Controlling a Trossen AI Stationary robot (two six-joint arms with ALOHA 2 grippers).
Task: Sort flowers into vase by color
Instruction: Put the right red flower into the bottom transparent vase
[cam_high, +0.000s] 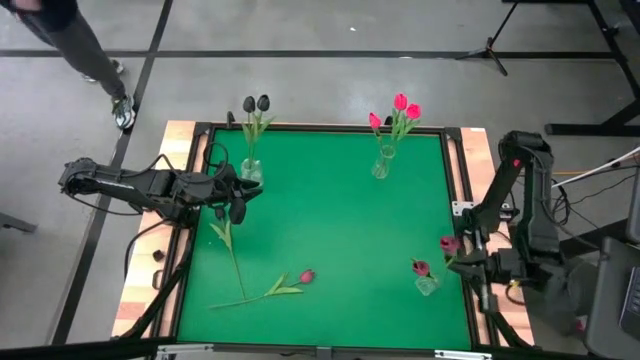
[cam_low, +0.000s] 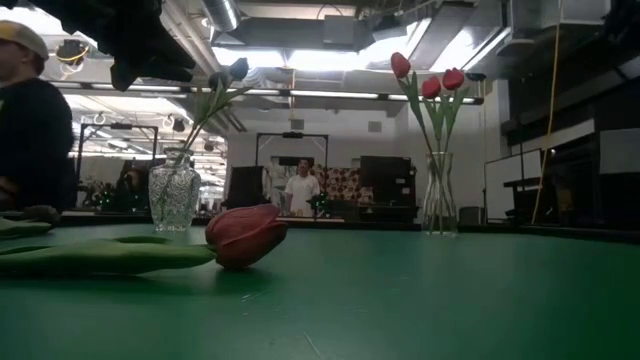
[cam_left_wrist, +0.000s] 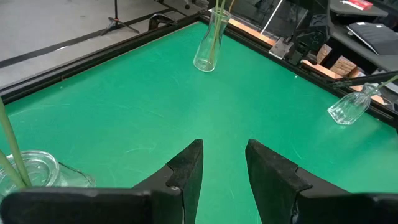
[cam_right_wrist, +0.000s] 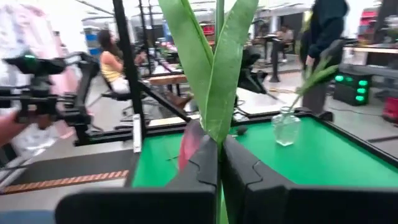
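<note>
Closest to the low camera, a maroon tulip (cam_low: 245, 235) lies flat on the green worktop (cam_high: 340, 230), its bud plump and its leaf stretched sideways. Two black tulips (cam_high: 255, 104) stand in a squat glass vase (cam_high: 250, 170) at the far left; three pink ones (cam_high: 399, 112) fill a tall vase (cam_high: 381, 162) at the far right. A small third vase (cam_high: 427, 284) holds one maroon bud. No writing is legible. The right pincer (cam_right_wrist: 219, 163) clamps a tulip stem (cam_right_wrist: 217, 81); the left pincer (cam_left_wrist: 222, 163) hovers with fingers apart beside the squat vase.
</note>
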